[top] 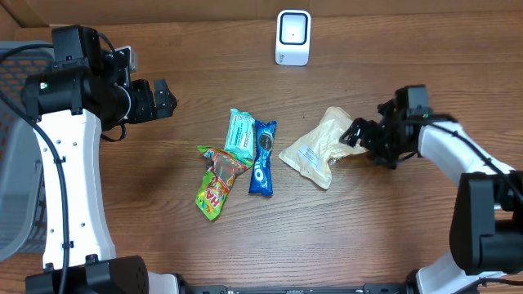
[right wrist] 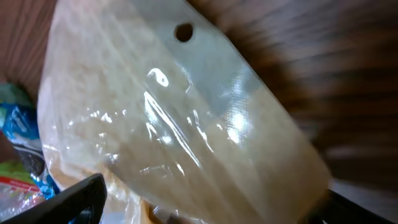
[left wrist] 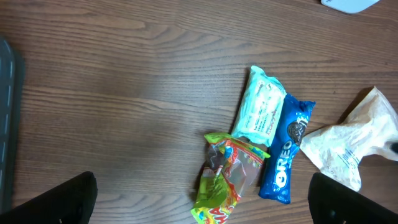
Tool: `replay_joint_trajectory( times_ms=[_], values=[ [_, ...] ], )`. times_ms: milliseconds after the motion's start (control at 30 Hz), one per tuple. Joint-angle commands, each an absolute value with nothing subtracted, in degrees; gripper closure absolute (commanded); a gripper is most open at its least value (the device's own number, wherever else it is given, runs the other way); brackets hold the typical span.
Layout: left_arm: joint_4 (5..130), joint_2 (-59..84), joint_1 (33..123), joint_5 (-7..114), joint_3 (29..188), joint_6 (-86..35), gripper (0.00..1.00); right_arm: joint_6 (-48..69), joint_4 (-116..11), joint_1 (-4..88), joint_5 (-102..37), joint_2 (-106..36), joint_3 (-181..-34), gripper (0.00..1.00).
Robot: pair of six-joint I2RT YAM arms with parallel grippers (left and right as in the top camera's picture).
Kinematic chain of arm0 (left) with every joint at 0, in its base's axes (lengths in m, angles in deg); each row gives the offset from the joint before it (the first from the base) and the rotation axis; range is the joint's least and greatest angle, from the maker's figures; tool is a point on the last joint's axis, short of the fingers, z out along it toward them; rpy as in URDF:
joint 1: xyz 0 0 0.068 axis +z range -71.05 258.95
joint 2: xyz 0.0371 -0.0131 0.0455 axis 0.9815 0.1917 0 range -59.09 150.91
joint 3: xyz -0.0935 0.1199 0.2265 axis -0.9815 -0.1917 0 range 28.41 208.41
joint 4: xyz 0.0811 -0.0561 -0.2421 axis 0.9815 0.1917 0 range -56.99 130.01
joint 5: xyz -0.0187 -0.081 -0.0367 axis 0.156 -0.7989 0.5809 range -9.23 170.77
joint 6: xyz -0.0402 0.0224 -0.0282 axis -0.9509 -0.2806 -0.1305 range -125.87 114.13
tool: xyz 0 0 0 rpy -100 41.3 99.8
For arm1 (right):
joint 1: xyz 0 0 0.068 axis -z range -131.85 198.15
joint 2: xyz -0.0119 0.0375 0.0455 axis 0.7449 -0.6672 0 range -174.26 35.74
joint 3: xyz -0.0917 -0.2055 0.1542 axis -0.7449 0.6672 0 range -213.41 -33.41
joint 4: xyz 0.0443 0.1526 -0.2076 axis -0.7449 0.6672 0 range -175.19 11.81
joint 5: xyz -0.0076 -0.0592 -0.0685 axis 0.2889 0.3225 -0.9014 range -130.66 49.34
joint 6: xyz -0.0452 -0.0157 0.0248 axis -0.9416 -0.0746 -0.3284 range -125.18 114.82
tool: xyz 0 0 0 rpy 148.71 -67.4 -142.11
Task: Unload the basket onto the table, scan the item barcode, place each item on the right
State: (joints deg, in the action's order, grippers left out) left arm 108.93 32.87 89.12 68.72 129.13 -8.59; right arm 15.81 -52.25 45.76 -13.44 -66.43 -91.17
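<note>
table (top: 163, 229): scanner (top: 292, 37) at far edge, centre. mid-table, left to right: candy bag (top: 216, 181) nearest front, flat packet (top: 240, 134) touching its far end, cookie pack (top: 262, 157) alongside, pouch (top: 315, 149) just beside. basket (top: 16, 163) at left edge.

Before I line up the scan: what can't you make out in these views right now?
Barcodes: none readable anywhere; overhead print is too small.
Pouch: right wrist view is blurred, with glare on its film.
Scanner: left wrist view, cut off by the top edge.
Right claw: overhead, its dark fingers blend together; contact with the pouch is unclear.
</note>
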Motion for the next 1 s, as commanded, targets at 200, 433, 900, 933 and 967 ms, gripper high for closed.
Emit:
replay_joint_trajectory(
  times_ms=[200,433,900,933,967],
  values=[
    [108.85,32.65,89.04,67.65,128.63,-7.12,0.01,16.34,-71.96,43.16,-8.65,-66.85,-83.02,0.20],
    [108.82,32.65,89.04,67.65,128.63,-7.12,0.00,16.32,-77.88,42.81,-10.14,-67.13,-82.86,0.74],
    [108.82,32.65,89.04,67.65,128.63,-7.12,0.01,13.78,-69.14,43.22,-10.55,-59.50,-90.34,0.96],
    [108.82,32.65,89.04,67.65,128.63,-7.12,0.00,12.60,-65.88,42.96,-12.26,-58.08,-91.72,0.96],
    [108.82,32.65,89.04,67.65,128.63,-7.12,0.00,11.40,-62.19,42.67,-14.25,-56.79,-93.29,0.96]
  ],
)
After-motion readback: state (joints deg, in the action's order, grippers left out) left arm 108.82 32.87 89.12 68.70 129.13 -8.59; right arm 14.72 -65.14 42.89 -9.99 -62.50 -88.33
